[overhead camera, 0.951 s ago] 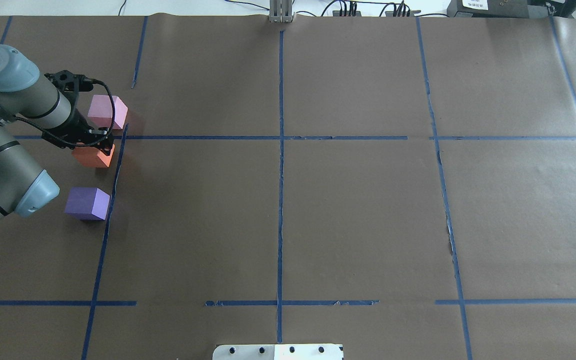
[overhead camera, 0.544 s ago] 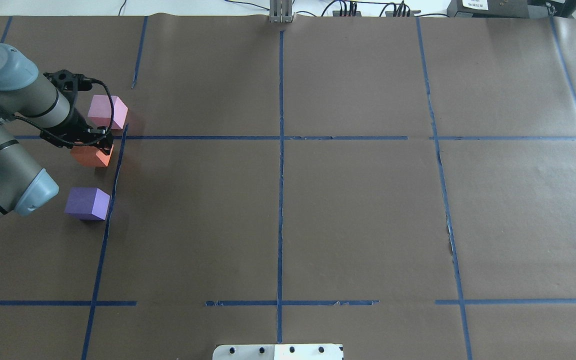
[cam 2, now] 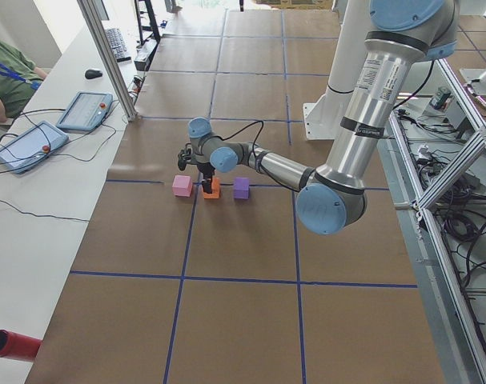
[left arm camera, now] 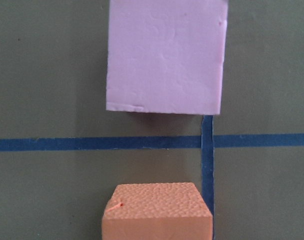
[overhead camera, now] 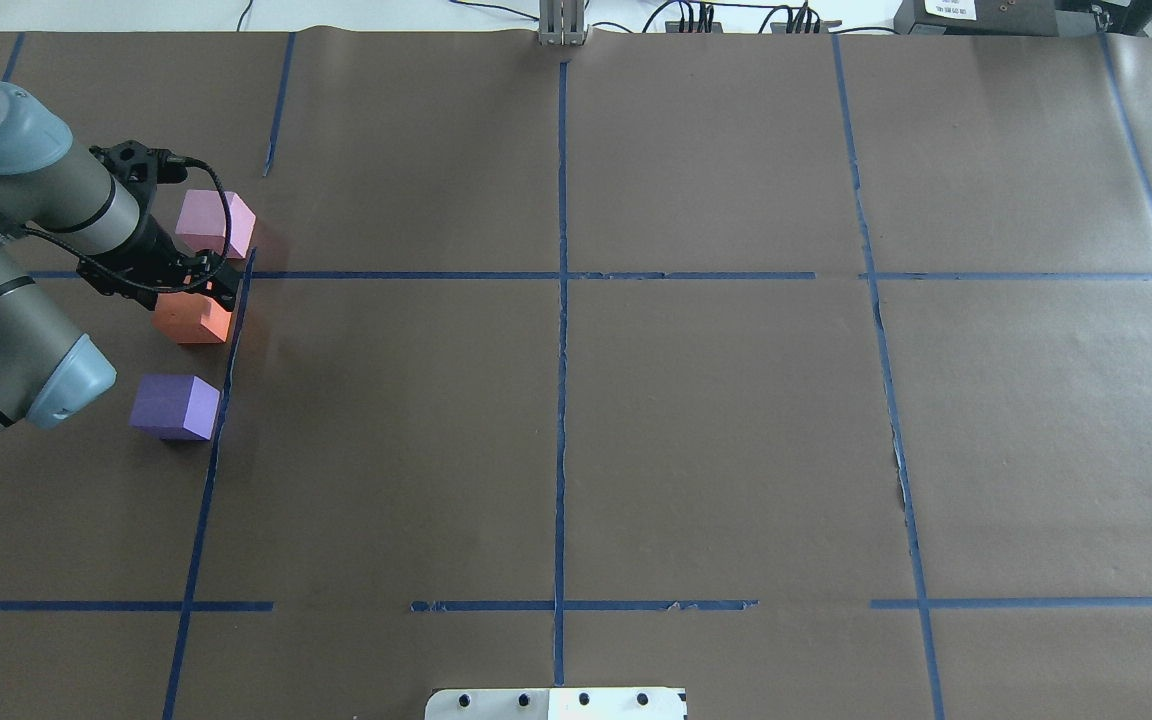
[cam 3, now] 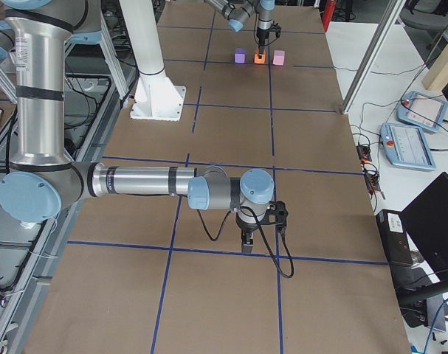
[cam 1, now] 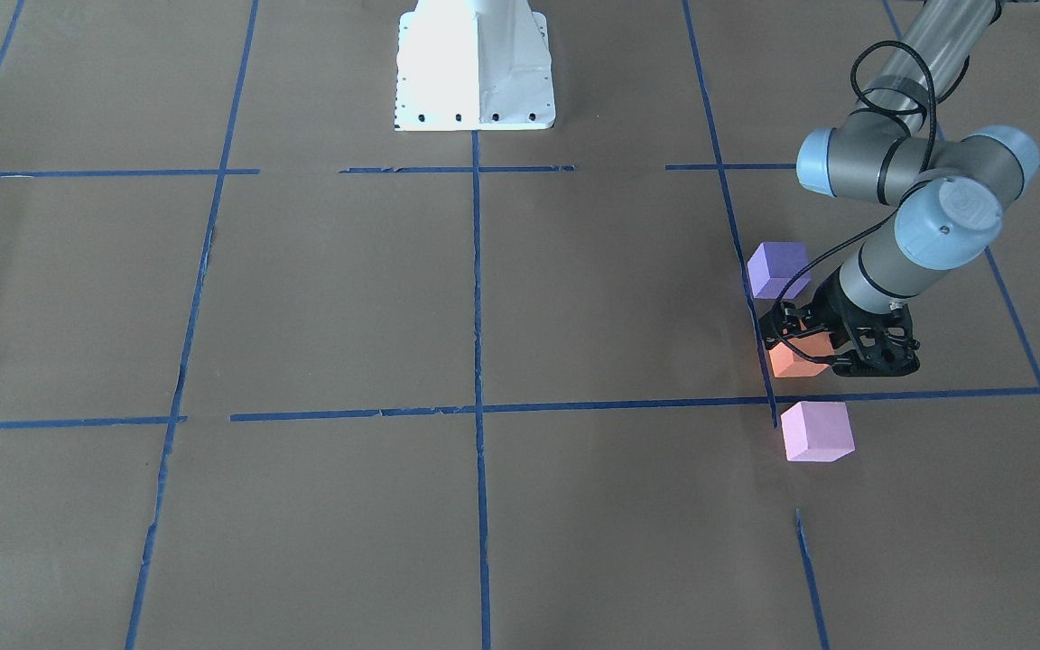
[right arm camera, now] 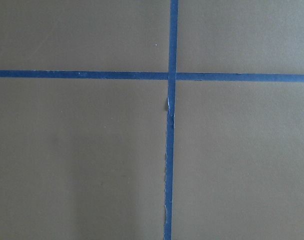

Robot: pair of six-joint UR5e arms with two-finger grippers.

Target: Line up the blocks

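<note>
The left gripper [overhead camera: 200,288] sits low at the left edge of the overhead view, open just above the orange block [overhead camera: 186,322]. The block shows just below the black fingers, and its upper part is hidden by them. In the left wrist view it fills the bottom centre of the frame.

The pink block [overhead camera: 206,218] lies just above the gripper in the overhead view, past a horizontal blue tape line [overhead camera: 406,275] and apart from the orange one. The purple block [overhead camera: 172,406] lies lower in the frame, also apart. All three run in a rough column beside a vertical tape line, on the brown paper-covered table [overhead camera: 736,450].

The orange block is a small matte cube with a pebbly, foam-like top. The pink one is paler and smoother, and the purple one is a deeper violet of the same size.

The right gripper [cam 3: 246,240] hangs over bare paper in the lower middle of the right-side view. Whether it is open or closed cannot be told.
</note>
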